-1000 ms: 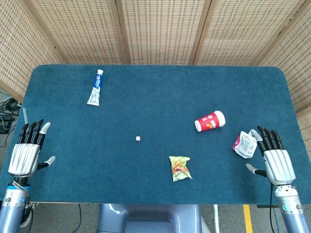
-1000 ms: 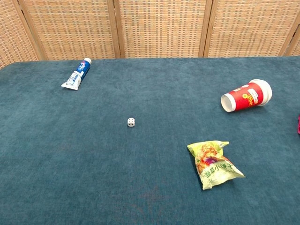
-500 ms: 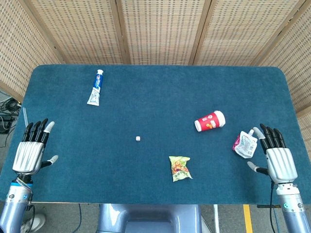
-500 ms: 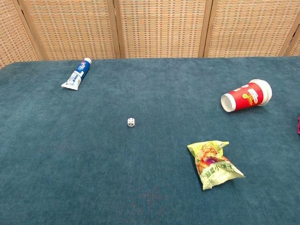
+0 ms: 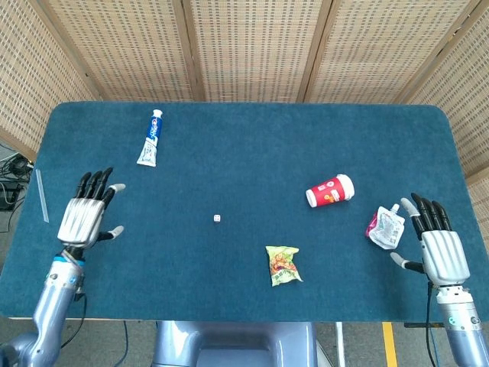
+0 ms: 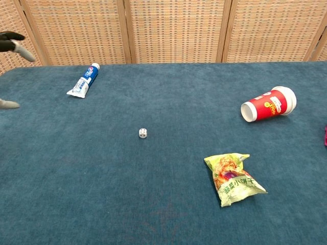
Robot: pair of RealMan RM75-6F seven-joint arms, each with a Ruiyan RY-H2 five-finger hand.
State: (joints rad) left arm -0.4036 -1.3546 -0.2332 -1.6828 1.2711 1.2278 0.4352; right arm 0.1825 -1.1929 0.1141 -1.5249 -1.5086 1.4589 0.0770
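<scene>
My left hand [image 5: 87, 214] hovers open over the table's left side, fingers spread, holding nothing; only its fingertips [image 6: 11, 42] show at the chest view's left edge. The toothpaste tube [image 5: 151, 138] [image 6: 83, 80] lies beyond it. My right hand [image 5: 440, 246] is open by the right edge, holding nothing, just right of a white and pink pouch [image 5: 385, 228]. A red paper cup [image 5: 330, 190] [image 6: 269, 104] lies on its side. A small white die [image 5: 217, 219] [image 6: 143, 133] sits mid-table. A green snack bag [image 5: 282, 264] [image 6: 232, 178] lies near the front.
The blue felt table [image 5: 244, 153] is backed by wicker screens [image 5: 252, 46]. A thin clear strip [image 5: 40, 195] lies along the left edge. Cables lie on the floor [image 5: 9, 180] to the left.
My left hand has moved right and forward from the left edge to over the table, its fingertips entering the chest view. The right hand has barely shifted.
</scene>
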